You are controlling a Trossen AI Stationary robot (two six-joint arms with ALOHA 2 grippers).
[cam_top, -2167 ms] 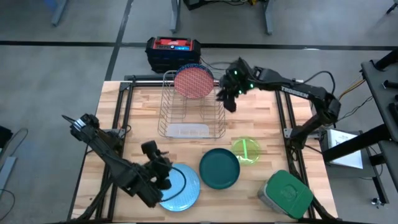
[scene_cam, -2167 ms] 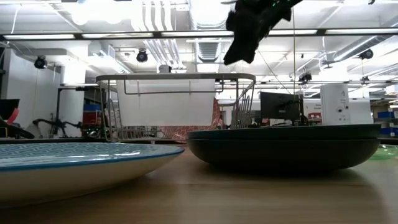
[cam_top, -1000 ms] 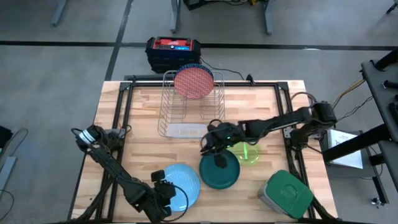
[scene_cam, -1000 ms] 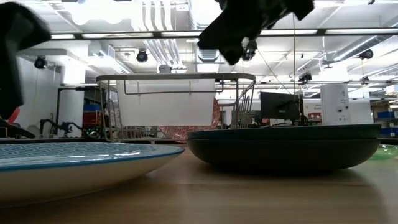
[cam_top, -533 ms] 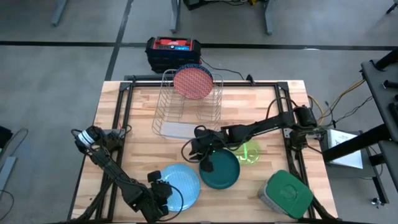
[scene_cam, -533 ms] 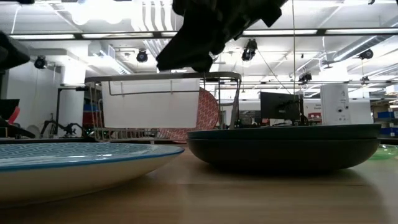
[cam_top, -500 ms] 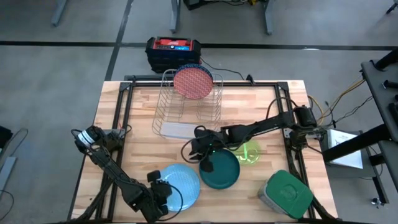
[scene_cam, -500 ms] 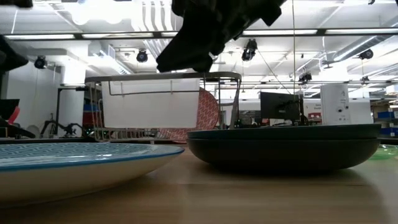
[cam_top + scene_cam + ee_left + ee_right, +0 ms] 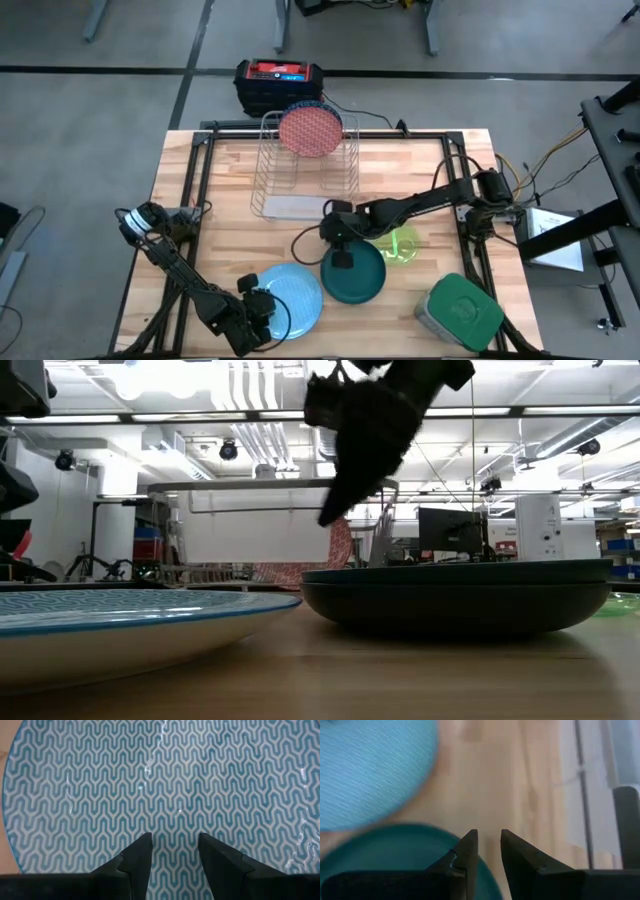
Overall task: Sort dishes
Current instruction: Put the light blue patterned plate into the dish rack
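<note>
Right gripper (image 9: 338, 243) lowered above dark green plate (image 9: 353, 272), fingers parted, left gripper (image 9: 174, 851) parted over light blue plate (image 9: 290, 297).

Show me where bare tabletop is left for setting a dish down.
Bare wood lies left of the wire rack, down to the light blue plate, and right of the rack above the neon-green bowl. The front is crowded: light blue plate, dark green plate, bowl, green-lidded container, with the right gripper over the green plate's edge.

You see a wooden table (image 9: 230, 190) with visible grain, a glossy glazed blue plate (image 9: 160, 780), a smooth green plate (image 9: 352, 280), a metal wire rack (image 9: 305, 170), and a translucent plastic bowl (image 9: 400, 243).
</note>
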